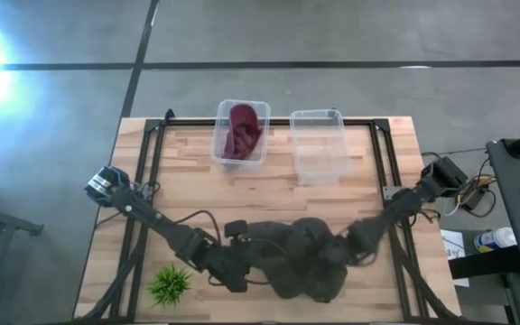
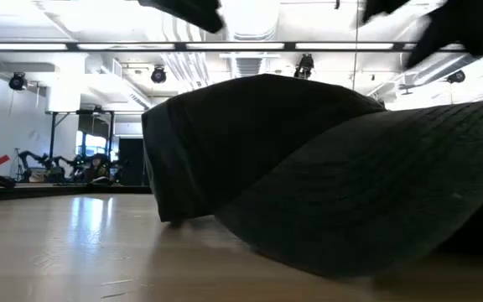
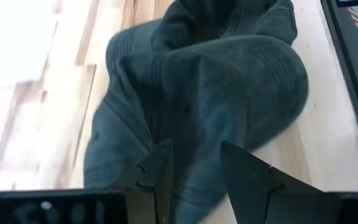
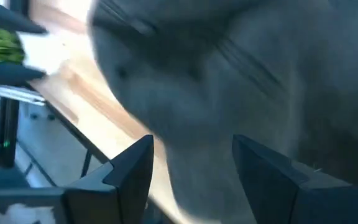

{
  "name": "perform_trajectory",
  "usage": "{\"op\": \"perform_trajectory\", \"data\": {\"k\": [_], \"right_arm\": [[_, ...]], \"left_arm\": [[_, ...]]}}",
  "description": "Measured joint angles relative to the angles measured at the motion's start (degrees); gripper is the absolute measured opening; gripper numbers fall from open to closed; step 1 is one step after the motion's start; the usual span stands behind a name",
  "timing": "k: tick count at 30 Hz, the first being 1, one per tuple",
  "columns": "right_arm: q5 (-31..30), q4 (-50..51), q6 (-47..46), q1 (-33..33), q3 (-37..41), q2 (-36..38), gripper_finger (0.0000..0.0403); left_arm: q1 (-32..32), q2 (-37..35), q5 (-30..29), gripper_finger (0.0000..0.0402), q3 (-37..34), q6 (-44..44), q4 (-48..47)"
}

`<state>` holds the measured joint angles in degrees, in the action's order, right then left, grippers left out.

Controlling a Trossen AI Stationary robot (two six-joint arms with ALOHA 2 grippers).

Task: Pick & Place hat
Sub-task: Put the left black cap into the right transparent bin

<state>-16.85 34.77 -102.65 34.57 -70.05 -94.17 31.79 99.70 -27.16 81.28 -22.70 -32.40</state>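
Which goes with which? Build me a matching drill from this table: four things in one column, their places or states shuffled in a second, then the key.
Things:
1. dark grey hat
2. maroon cloth
3. clear bin
4. green plant sprig

Places or states:
A. empty, at the table's far edge
B. inside the other clear bin
C. near edge, between the left gripper and right gripper
D. on the wood by the near left corner

Pairs: 1-C, 2-B, 3-A, 4-D
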Motion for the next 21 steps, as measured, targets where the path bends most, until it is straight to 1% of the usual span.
{"op": "perform_trajectory", "data": {"k": [3, 6, 8, 12, 15, 18, 21], "right_arm": [[0.12, 4.08, -10.84, 5.18, -1.27, -0.74, 0.0215], [0.78, 2.36, -18.04, 9.27, -0.53, -2.55, 0.0215], [0.89, 1.68, -21.1, 10.94, -0.19, -4.05, 0.0215], [0.75, -0.98, -22.6, 11.41, -0.02, -6.87, 0.0215], [0.35, -4.38, -21.17, 11.05, -0.02, -8.5, 0.0215], [0.28, -5.69, -20.44, 10.43, -0.02, -10.21, 0.0215], [-0.26, -5.83, -20.37, 9.59, -0.02, -11.48, 0.0215]], "left_arm": [[-1.87, 0.73, 2.17, 0.0128, -0.73, 3.09, 0.2], [-3.73, 1.59, 6.51, 0.0128, -2.77, 4.1, 0.61], [-4.69, 2.19, 9.8, 0.0128, -4.67, 4.56, 1.66], [-5.2, 3.45, 13.03, 0.0128, -9.44, 4.3, 3.16], [-5.2, 3.8, 15.99, 0.0128, -13.22, 1.57, 5.64], [-5.07, 4.28, 20.3, 0.0128, -17.13, -2.81, 10.58], [-4.67, 4.55, 22.34, 0.0128, -20.32, -6.73, 16.45]]}}
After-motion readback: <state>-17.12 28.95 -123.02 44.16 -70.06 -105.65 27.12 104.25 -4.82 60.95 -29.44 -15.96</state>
